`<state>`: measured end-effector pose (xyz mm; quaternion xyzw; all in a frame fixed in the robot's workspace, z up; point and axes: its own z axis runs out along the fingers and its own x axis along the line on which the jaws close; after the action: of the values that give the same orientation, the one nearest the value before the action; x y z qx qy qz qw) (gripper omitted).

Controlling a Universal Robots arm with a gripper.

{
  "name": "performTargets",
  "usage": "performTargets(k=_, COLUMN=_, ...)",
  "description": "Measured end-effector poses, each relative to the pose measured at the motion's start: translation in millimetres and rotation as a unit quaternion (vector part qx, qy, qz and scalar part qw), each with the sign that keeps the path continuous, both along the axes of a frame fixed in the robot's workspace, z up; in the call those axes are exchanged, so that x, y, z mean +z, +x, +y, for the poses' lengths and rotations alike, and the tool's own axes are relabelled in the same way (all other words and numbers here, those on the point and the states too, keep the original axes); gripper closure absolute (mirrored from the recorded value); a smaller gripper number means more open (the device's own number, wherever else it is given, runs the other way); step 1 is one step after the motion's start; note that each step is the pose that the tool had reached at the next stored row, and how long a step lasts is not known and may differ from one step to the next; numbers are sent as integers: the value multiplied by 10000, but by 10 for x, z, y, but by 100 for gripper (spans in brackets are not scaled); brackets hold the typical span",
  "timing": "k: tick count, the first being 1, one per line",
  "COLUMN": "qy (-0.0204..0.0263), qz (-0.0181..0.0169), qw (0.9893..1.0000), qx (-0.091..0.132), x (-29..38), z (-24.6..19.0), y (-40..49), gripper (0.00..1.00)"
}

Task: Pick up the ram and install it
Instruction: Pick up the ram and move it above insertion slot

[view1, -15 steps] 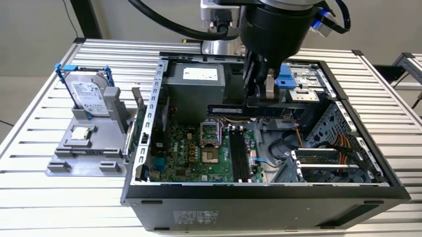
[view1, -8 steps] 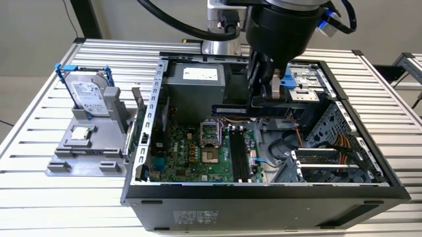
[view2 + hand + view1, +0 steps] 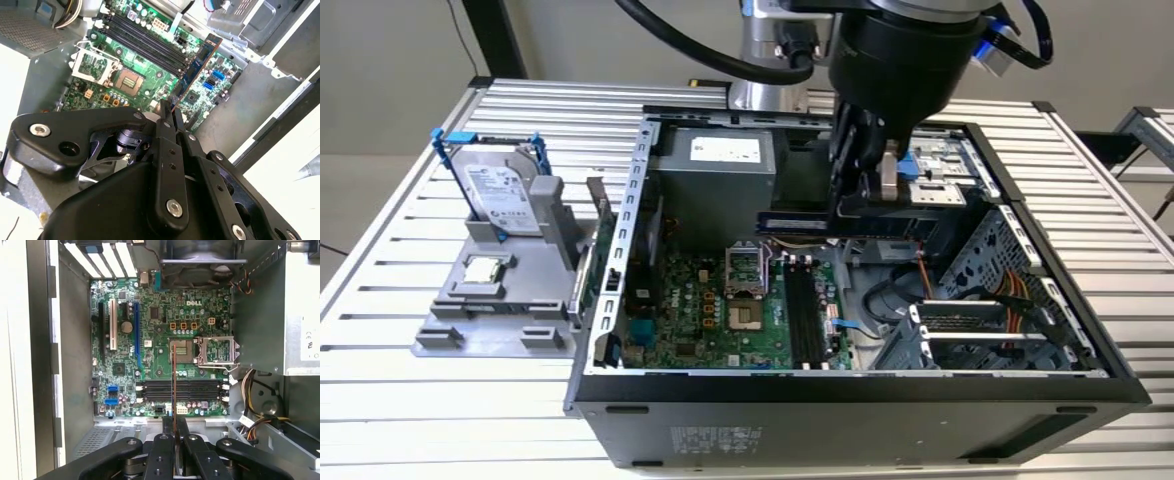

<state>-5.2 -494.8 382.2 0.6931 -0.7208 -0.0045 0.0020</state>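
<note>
We log the gripper (image 3: pixel 857 205) over the open computer case (image 3: pixel 854 425), its fingers clamped on the ram (image 3: pixel 790 222), which hangs in the air above the motherboard (image 3: pixel 707 310). In the exterior view the blue stick lies level, just in front of the grey power supply (image 3: pixel 714 180), and sits apart from the black memory slots (image 3: pixel 803 310), running crosswise to them. In the first wrist view we see the ram (image 3: pixel 173 375) edge-on, reaching out from the gripper (image 3: pixel 174 426) across the slots (image 3: pixel 180 389), with the CPU socket (image 3: pixel 215 350) just beside its far end. In the second wrist view the ram (image 3: pixel 200 60) shows one face with dark chips, rising from the gripper (image 3: pixel 168 112). On the slatted table (image 3: pixel 427 430), at the exterior view's left, a hard drive (image 3: pixel 500 190) stands in a grey fixture (image 3: pixel 487 300)
</note>
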Motion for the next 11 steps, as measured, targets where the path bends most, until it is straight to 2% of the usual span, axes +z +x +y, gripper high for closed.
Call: performTargets(k=11, qy=0, qz=0, qw=10000, qx=-6, x=0, z=6, y=118, gripper=100)
